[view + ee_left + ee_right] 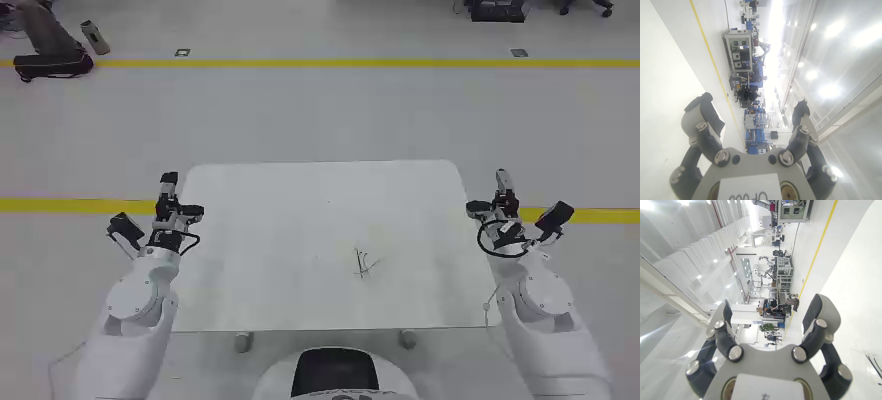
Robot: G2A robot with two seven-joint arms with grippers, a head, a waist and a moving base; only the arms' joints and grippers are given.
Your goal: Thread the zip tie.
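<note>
White worktop (300, 200) holds the zip tie (363, 263) unthreaded, four o'clock of centre, while left tool (168, 181) at nine and right tool (503, 179) at three gape empty.

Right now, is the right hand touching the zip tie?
Apart. The top view shows the right hand at the right edge of the table, while the zip tie lies farther in, with bare tabletop between them.
</note>
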